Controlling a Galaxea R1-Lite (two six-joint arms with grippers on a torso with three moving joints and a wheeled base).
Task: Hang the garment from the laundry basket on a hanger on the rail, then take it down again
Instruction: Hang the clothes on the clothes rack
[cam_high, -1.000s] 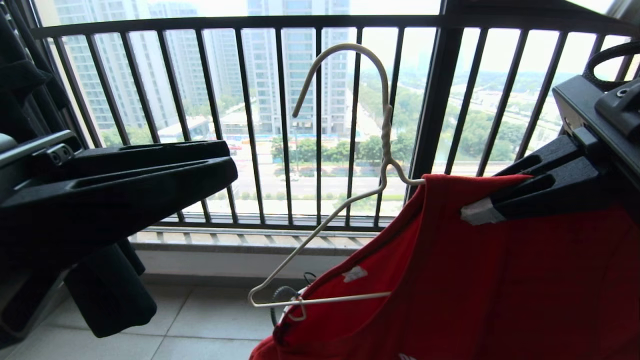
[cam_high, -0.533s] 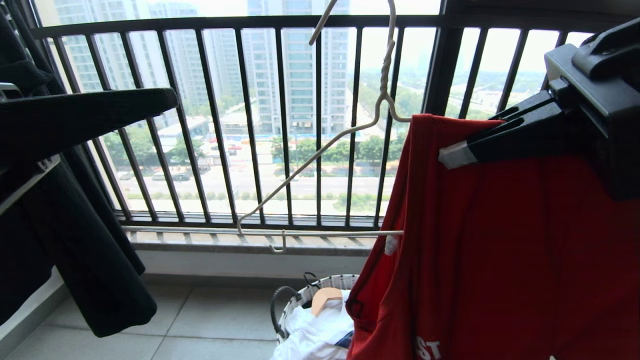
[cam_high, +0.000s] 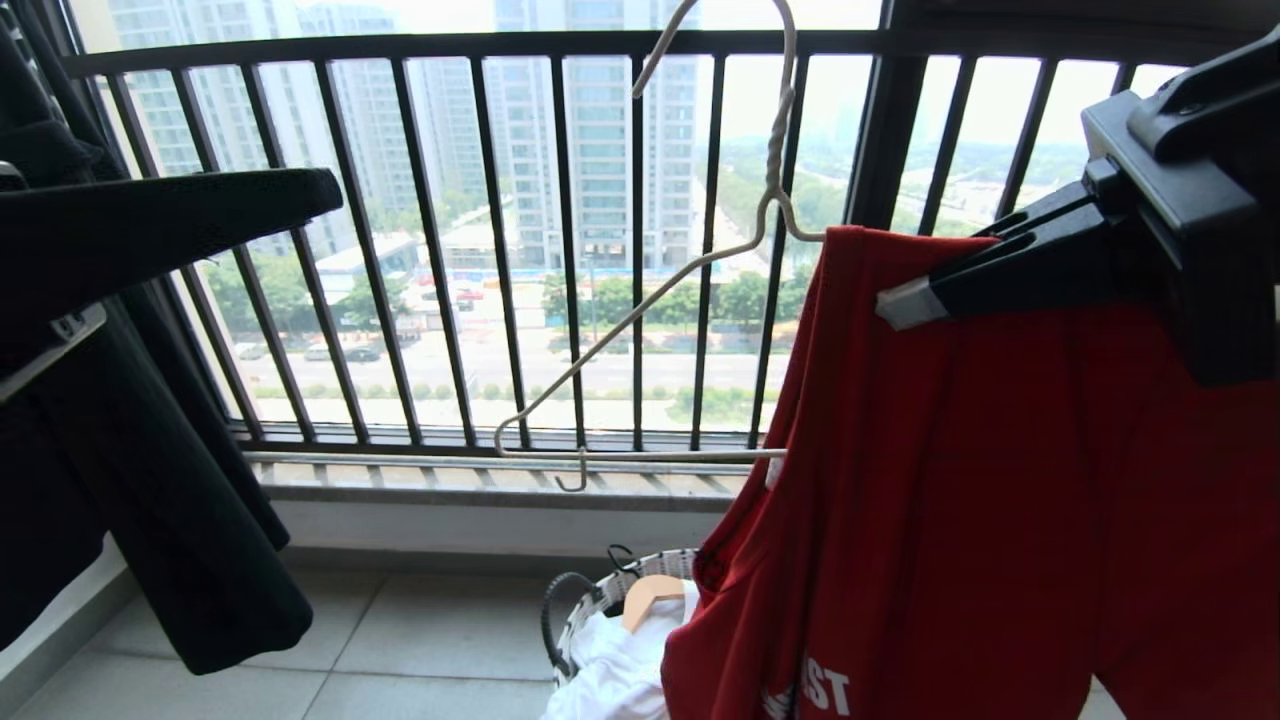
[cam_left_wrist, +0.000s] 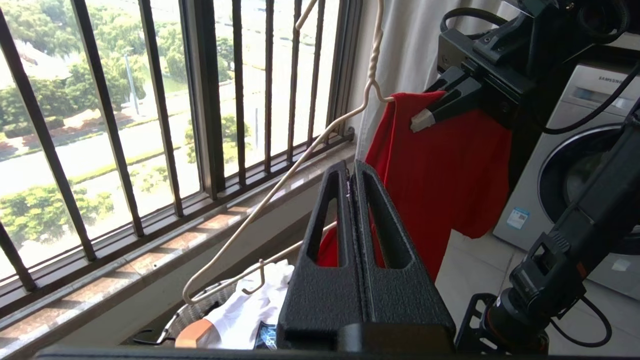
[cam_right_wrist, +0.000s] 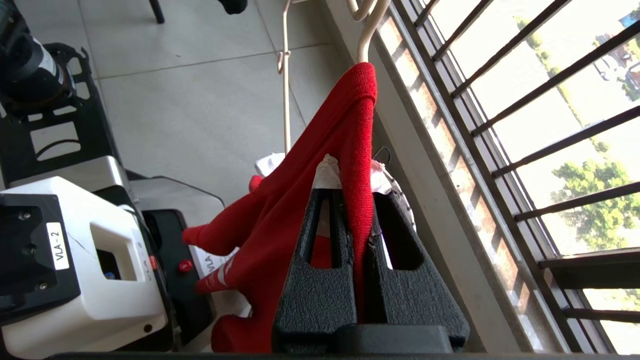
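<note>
The garment, a red T-shirt with white lettering low down, hangs from my right gripper, which is shut on its neck band. The off-white wire hanger has one arm inside the garment. Its other arm sticks out bare to the left, and its hook runs past the top of the head view. My left gripper is shut on nothing, off to the left and apart from the hanger. The laundry basket stands on the floor below. The rail is out of view.
The dark barred window railing is close behind the hanger. A black garment hangs at the left. A white shirt and a wooden hanger lie in the basket. A washing machine stands behind the right arm.
My right gripper has lifted the garment and hanger, uncovering the basket. My left gripper has gone from open to shut and moved up and to the left.
</note>
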